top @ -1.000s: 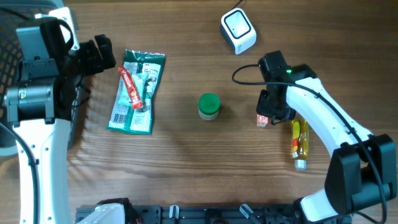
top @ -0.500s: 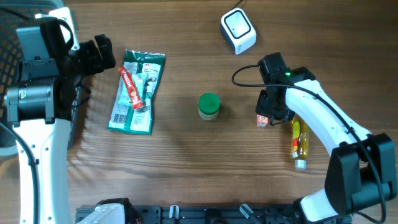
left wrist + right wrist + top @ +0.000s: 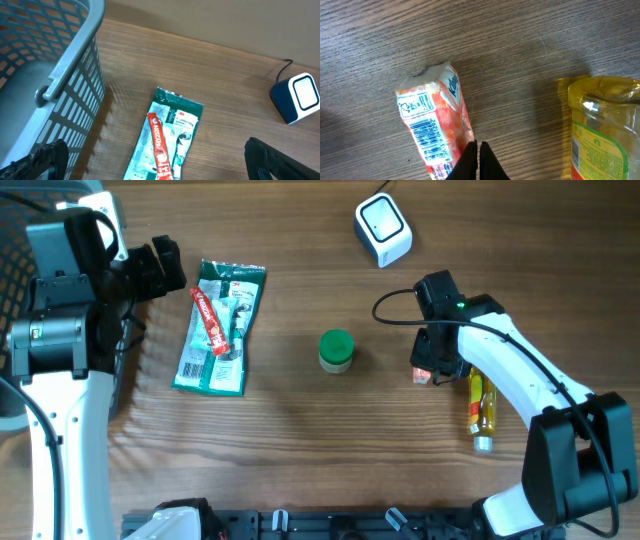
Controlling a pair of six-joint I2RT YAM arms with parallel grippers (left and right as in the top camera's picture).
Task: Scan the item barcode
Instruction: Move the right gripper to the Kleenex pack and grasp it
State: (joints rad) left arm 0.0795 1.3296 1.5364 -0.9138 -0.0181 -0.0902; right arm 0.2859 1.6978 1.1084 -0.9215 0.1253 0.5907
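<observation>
L gripper (image 3: 165, 268) sits by the basket (image 3: 55, 75), jaws spread wide w/ nothing in them. Green packet (image 3: 218, 330) w/ red tube (image 3: 207, 320) on top lies just beside it. Green-lid jar (image 3: 336, 350) is mid-table. Tissue pack (image 3: 437, 130) stands on its narrow side, barcode up. R gripper (image 3: 477, 160) is closed tight, tips touching the pack's right edge; can't tell if the wrapper is pinched. Yellow bottle (image 3: 482, 405) is just right of it. Scanner (image 3: 384, 230) is well apart, nr the far edge.
</observation>
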